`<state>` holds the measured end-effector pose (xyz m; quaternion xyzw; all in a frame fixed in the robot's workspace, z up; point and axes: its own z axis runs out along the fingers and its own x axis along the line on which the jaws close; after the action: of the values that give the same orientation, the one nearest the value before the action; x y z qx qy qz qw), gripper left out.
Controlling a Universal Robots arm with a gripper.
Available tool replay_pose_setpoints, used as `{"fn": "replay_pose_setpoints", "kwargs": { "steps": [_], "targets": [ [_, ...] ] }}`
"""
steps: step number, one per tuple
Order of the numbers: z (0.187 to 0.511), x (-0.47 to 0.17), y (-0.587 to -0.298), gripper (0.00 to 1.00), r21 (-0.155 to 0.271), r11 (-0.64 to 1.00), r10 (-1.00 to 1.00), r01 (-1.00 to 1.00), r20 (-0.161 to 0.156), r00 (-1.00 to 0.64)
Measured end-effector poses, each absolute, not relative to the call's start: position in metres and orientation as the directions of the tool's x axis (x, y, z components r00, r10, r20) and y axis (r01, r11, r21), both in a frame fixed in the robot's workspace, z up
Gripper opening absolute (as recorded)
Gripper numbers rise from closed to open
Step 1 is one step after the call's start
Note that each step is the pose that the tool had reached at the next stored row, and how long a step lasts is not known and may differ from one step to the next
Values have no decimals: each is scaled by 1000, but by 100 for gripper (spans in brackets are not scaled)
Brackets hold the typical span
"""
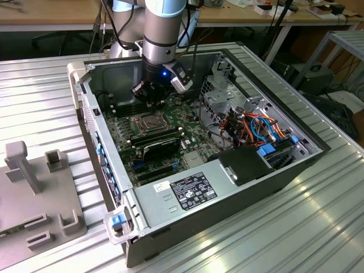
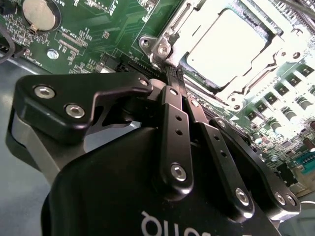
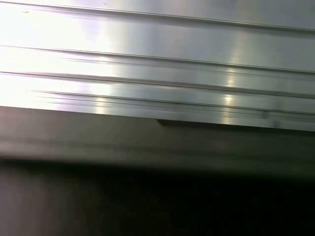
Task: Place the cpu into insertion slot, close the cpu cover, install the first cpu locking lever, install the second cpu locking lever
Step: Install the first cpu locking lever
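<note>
At the exterior view's left a grey fixture block [image 1: 35,187] stands on the ribbed aluminium table [image 1: 318,222], untouched. Just beside it lies the open computer case [image 1: 105,165], motherboard facing up. Inside, toward the case's left wall, sits the insertion slot [image 1: 142,122]. The gripper [image 1: 147,101] is lowered into the case directly beside it, on its far edge. In the second wrist view the cpu [image 2: 226,46] lies flat and seated in the slot. The cpu cover [image 2: 173,30] appears down over it, its silver frame lying around the chip's top. The gripper [image 2: 171,74] has its fingers drawn tight together into a narrow point at the frame's near corner. Whether anything is pinched between them cannot be told. Further right are the power supply [image 1: 190,190] and a bundle of cables [image 1: 261,128], well apart from the work. Judgement: placing and covering look done, and the step in hand is a locking lever; which of the two cannot be told. That step calls for a firm, steady press on the lever. The tips must keep off the chip and the board parts around the frame.
</note>
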<state>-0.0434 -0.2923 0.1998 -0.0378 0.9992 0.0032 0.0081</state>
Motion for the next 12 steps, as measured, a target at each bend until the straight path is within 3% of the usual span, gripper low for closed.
{"fn": "replay_pose_setpoints", "kwargs": {
  "steps": [12],
  "targets": [
    [205,-42,-289,11,11,997,-79,-79,-19,-997]
  ]
}}
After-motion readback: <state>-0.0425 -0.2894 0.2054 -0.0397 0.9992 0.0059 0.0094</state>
